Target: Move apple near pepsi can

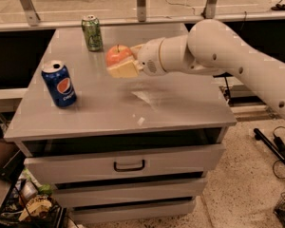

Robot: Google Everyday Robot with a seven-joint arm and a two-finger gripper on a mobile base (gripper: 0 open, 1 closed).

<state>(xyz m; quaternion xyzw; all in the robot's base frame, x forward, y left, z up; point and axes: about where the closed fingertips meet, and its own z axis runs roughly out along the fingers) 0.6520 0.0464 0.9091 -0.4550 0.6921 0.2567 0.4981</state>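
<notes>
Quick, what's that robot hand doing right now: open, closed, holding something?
Gripper: shut on the apple, in the air above the table, right of the pepsi can.
</notes>
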